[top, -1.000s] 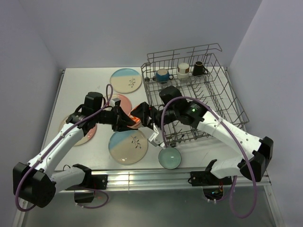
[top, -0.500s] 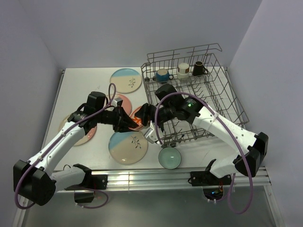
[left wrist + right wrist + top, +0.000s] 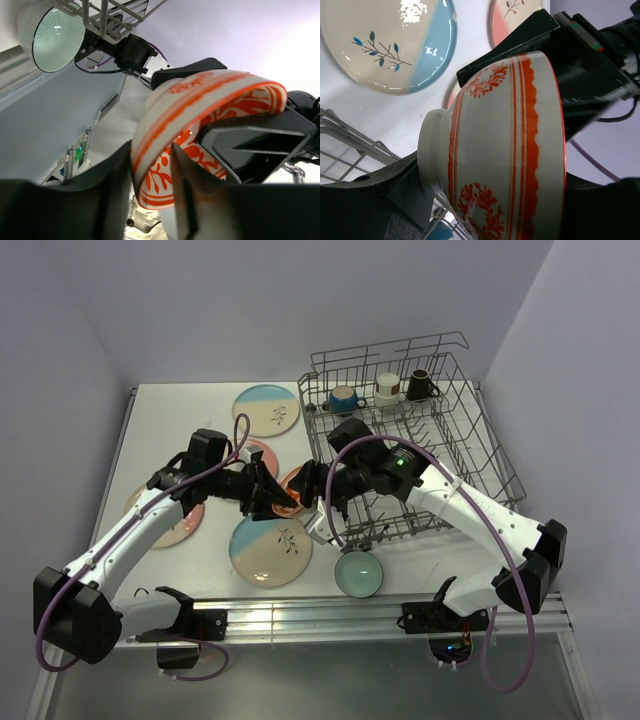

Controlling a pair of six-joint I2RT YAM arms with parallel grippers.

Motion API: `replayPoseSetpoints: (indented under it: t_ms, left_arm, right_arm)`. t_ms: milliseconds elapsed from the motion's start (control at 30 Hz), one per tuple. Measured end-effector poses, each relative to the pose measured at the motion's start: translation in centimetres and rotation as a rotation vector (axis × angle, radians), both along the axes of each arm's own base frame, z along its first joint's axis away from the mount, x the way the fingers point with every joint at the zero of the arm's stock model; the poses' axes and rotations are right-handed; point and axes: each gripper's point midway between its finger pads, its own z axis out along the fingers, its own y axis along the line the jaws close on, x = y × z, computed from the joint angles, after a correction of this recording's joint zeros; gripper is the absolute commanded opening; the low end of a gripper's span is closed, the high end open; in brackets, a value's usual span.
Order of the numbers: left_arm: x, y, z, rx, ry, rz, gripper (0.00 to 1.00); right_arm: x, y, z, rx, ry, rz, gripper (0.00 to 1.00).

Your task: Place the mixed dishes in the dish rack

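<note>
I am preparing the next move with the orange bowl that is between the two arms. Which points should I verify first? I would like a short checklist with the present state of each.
1. Grip of right pincer on orange-red bowl: ok, bowl sits between its fingers.
2. Release by left pincer: not ok, the bowl's rim lies between its fingers.
3. Left fingers pressing the rim: cannot tell.
4. Room in dish rack: ok, mugs stand only at the far end.
5. Bowl high enough to pass the rack wall: cannot tell.

The orange-red bowl (image 3: pixel 510 150) is glossy glazed ceramic, the dish rack (image 3: pixel 470 430) metal wire.
</note>
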Motion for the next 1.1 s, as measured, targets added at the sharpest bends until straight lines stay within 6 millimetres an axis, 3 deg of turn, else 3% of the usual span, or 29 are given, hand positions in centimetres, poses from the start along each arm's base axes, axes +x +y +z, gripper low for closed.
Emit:
replayPoseSetpoints:
  t_ms: [133,433,867,1000,1100]
  left_arm:
    - [0.0,0.0,0.4,-0.002,-0.001,-0.001,0.50]
    - [0.2,1.2,1.5,0.029,-0.022,0.027,0.55]
    - [1.8,4.8,6.6,0.134,-0.258,0.109,0.56]
    - [2.8,5.8,6.8,0.214,-0.363,0.152,0.56]
    - [3.2,6.5,6.7,0.237,-0.473,0.215,0.56]
  right_arm:
    - [-0.1,-0.1,-0.3,-0.006,0.019,-0.008,0.22]
    - [-0.1,-0.4,-0.3,0.010,0.056,-0.032,0.21]
    - [2.0,-3.2,0.2,0.057,0.189,-0.189,0.21]
    - [4.5,-5.4,1.7,0.108,0.316,-0.335,0.21]
    - [8.4,-7.9,4.6,0.175,0.396,-0.479,0.22]
